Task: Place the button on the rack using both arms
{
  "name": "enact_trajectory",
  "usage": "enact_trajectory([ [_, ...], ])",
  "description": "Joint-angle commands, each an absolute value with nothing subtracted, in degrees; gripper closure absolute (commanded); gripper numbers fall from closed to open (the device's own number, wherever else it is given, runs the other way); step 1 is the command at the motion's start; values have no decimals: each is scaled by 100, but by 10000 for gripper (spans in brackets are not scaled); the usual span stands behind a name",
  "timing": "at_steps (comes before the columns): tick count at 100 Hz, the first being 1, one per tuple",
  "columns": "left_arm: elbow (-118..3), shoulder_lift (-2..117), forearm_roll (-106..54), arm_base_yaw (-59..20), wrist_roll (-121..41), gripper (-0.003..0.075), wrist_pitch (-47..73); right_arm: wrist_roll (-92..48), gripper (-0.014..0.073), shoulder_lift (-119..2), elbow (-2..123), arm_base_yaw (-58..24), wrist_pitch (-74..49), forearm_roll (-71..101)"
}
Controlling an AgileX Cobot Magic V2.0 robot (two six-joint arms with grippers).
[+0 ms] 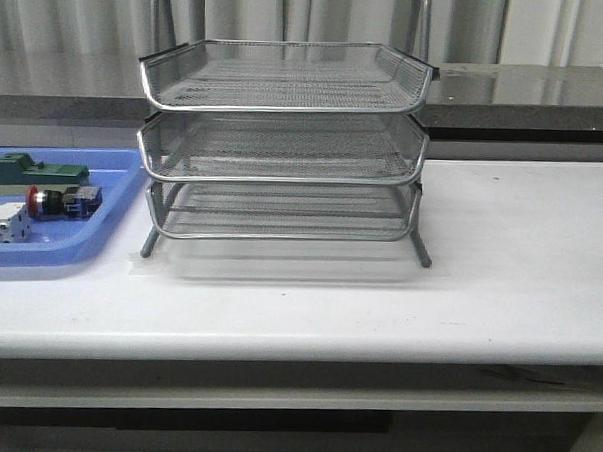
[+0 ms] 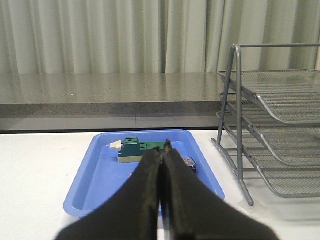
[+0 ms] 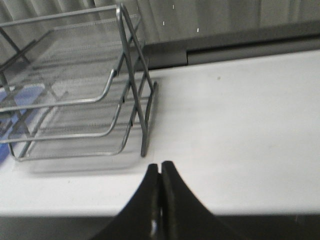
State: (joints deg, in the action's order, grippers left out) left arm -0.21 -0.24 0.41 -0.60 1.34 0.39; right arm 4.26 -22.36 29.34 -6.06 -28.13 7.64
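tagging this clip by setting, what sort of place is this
Probably a lab or test bench: a plain white table before grey curtains, set with a wire rack and a blue parts tray.

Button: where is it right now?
Front view: the button lies in the blue tray at the table's left, just left of the rack, between the green block and the white block.

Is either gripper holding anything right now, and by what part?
Nothing is held. The left gripper and right gripper are both shut and empty; the button lies in the blue tray.
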Motion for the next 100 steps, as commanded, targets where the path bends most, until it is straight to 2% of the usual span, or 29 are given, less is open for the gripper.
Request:
enact_trajectory([
  [1, 303, -209, 0, -54, 175, 741, -419, 415, 662, -2883, 3604, -572, -3036, 905],
  [16, 303, -209, 0, -54, 175, 741, -419, 415, 662, -3928, 4264, -572, -3397, 914],
  [35, 303, -209, 0, -54, 175, 741, -419, 415, 662, -4765, 4516, -572, -3410, 965],
  [76, 303, -209, 0, -54, 175, 741, -419, 415, 650, -5439, 4516, -572, -3415, 1302],
  [88, 303, -209, 0, -54, 175, 741, -419, 415, 531, -5439, 4516, -572, -3420, 1444],
  [100, 303, -209, 0, -54, 175, 741, -419, 415, 301, -5439, 4516, -572, -3420, 1599],
])
